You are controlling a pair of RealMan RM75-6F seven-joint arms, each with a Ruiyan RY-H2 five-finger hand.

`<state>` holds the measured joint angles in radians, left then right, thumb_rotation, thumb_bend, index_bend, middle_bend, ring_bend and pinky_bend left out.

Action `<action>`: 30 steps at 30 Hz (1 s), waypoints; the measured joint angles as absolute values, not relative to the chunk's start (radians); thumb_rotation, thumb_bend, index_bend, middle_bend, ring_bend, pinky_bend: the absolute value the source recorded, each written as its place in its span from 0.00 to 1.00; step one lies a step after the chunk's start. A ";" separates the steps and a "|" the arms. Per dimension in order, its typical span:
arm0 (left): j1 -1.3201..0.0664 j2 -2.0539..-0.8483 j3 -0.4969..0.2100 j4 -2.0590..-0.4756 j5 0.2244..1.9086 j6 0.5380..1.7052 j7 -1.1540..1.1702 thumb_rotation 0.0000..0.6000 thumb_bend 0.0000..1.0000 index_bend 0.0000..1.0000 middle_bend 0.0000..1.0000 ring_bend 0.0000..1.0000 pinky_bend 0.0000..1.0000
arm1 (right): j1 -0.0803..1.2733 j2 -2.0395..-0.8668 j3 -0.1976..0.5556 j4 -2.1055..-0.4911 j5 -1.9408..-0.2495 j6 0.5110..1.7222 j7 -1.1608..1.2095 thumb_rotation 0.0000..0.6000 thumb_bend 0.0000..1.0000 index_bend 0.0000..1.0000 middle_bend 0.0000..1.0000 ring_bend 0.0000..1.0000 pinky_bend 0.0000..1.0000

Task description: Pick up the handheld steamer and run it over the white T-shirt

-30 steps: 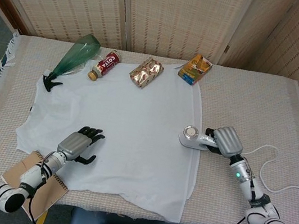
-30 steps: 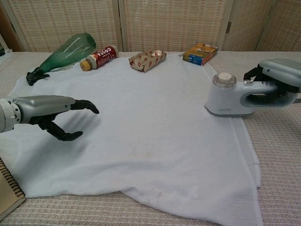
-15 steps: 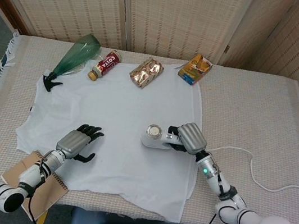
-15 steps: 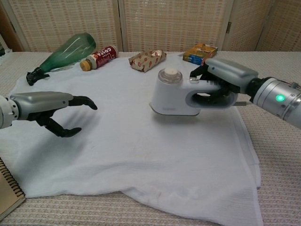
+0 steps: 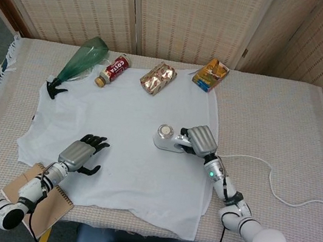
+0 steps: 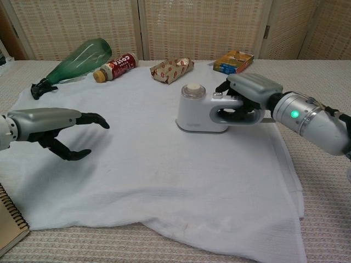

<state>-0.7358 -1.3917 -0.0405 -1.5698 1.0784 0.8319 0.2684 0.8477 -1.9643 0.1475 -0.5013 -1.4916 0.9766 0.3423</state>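
The white T-shirt [image 5: 128,134] [image 6: 142,159] lies spread flat over the table. On its right half stands the white handheld steamer [image 5: 166,139] [image 6: 197,110], base down on the cloth. My right hand [image 5: 201,140] [image 6: 249,93] grips the steamer's handle from the right. My left hand [image 5: 81,152] [image 6: 49,125] hovers over the shirt's left part, fingers apart, holding nothing.
Along the far edge lie a green bottle [image 5: 81,62], a brown drink bottle [image 5: 113,70], a shiny snack packet [image 5: 158,77] and an orange box [image 5: 211,74]. A notebook [image 5: 36,196] lies at front left. The steamer's white cord [image 5: 275,182] trails right.
My right hand has carried the steamer leftward from the shirt's right edge onto the shirt, then a little further back. The left hand has stayed nearly still.
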 measured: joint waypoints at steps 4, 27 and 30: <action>-0.738 -1.397 -0.041 -1.567 1.081 0.829 0.269 0.68 0.49 0.16 0.06 0.00 0.00 | 0.841 -1.966 0.158 -0.437 -1.465 0.950 0.341 1.00 0.68 0.86 0.91 0.88 1.00; -0.705 -1.386 -0.066 -1.567 1.140 0.911 0.202 0.68 0.47 0.16 0.06 0.00 0.00 | 0.692 -1.807 0.200 -0.414 -1.376 0.981 0.442 1.00 0.67 0.83 0.89 0.84 1.00; -0.681 -1.380 -0.073 -1.562 1.177 0.958 0.161 0.69 0.47 0.16 0.06 0.00 0.00 | 0.651 -1.759 0.184 -0.473 -1.381 0.999 0.435 1.00 0.65 0.81 0.87 0.81 1.00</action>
